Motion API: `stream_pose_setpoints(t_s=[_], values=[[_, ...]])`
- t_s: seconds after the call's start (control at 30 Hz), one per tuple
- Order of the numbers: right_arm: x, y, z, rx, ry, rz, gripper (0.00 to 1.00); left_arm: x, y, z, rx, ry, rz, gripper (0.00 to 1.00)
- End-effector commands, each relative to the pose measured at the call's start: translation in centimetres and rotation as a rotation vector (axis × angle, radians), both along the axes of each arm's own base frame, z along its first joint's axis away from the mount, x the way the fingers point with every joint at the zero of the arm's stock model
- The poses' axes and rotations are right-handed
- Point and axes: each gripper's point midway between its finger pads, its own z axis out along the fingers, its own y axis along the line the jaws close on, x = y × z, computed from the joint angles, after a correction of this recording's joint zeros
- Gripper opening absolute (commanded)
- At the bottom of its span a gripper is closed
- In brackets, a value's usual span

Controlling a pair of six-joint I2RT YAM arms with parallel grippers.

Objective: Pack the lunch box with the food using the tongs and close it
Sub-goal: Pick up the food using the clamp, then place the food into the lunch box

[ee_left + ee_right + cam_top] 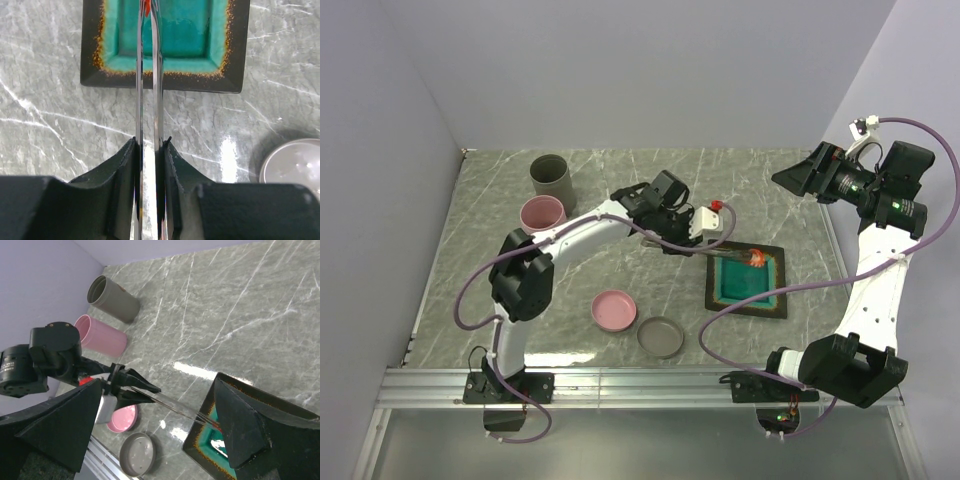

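My left gripper (672,232) (150,142) is shut on the tongs (715,252) (139,75), whose slim arms run out over the teal plate (770,300) (165,82). Their tips are pinched around the orange-red shrimp-like food piece (756,260) (146,7) (215,425); I cannot tell whether it rests on the plate or hangs just above it. The lunch box shows as a pink tub (542,213) (102,337) and a grey tub (551,176) (112,299), both open, at the back left. My right gripper (798,175) (159,380) hangs open, high at the right, holding nothing.
A pink lid (614,310) (122,418) and a grey lid (661,337) (295,165) (137,455) lie near the front edge, left of the plate. Purple cables loop beside both arms. Walls close the table at the back and both sides.
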Motion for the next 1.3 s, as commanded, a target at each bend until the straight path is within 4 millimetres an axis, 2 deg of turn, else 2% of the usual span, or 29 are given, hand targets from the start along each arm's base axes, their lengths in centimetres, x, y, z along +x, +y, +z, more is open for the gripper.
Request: stream_pose_setpoints(t_s=[0.0,0.13,0.33,0.37,0.43,0.47,0.53,0.57,0.63,0.67,0.73,0.77,0.8,0.83,0.93,0.97,1.03,1.1,1.13,1.27], values=[[-0.5,0.0,1.3,-0.028,-0.059,0.003,1.0,0.4,0.9,5.4,-0.092,-0.022,0.015,0.13],[-0.5,0.0,1.3,-0.024,-0.057,0.003,1.0,1.4,2.8,7.7,-0.125,-0.036,0.043,0.13],[-0.4,0.1,1.4,-0.018,-0.058,0.007,1.0,2.8,7.2,10.4,-0.147,-0.048,0.109,0.12],[-0.4,0.0,1.4,-0.019,-0.057,0.006,1.0,3.7,8.6,10.8,-0.148,-0.052,0.142,0.12],[-0.4,0.0,1.3,-0.017,-0.055,0.005,1.0,4.1,10.6,12.0,-0.154,-0.061,0.171,0.12],[-0.4,0.1,1.3,-0.018,-0.058,0.007,1.0,5.2,12.5,12.3,-0.156,-0.062,0.215,0.12],[-0.3,0.0,1.2,-0.013,-0.054,0.007,1.0,5.6,14.8,13.5,-0.16,-0.079,0.246,0.12],[-0.3,0.1,1.2,-0.011,-0.053,0.01,1.0,6.6,16.9,13.6,-0.159,-0.083,0.295,0.12],[-0.3,0.1,1.1,-0.011,-0.053,0.01,1.0,7.0,19.1,14.9,-0.175,-0.109,0.327,0.11],[-0.2,0.0,1.0,-0.014,-0.05,0.005,1.0,7.6,21.2,15.0,-0.172,-0.107,0.374,0.11],[-0.3,-0.1,0.8,-0.019,-0.044,0.002,1.0,7.7,23.2,15.8,-0.194,-0.112,0.404,0.11],[-0.3,-0.1,0.7,-0.022,-0.044,0.003,1.0,8.2,25.4,16.1,-0.199,-0.11,0.453,0.11],[-0.3,-0.1,0.6,-0.022,-0.042,0.002,1.0,8.4,26.4,16.2,-0.208,-0.105,0.473,0.11],[-0.4,-0.1,0.7,-0.024,-0.044,0.001,1.0,8.8,28.3,16.5,-0.224,-0.1,0.512,0.11],[-0.2,-0.2,0.6,-0.025,-0.04,-0.001,1.0,8.8,31.1,16.4,-0.233,-0.09,0.56,0.11],[-0.3,-0.1,0.6,-0.023,-0.038,-0.002,1.0,9.1,33.3,16.3,-0.238,-0.088,0.607,0.11],[-0.3,-0.1,0.7,-0.023,-0.041,-0.001,1.0,9.1,36.1,16.1,-0.227,-0.097,0.66,0.11],[-0.2,-0.1,0.8,-0.021,-0.043,0.0,1.0,8.8,37.6,15.5,-0.219,-0.088,0.678,0.11],[-0.2,-0.1,0.8,-0.02,-0.042,-0.001,1.0,8.9,39.2,15.3,-0.218,-0.088,0.714,0.11],[-0.2,-0.1,0.7,-0.017,-0.038,-0.003,1.0,8.8,41.9,13.2,-0.196,-0.047,0.762,0.11]])
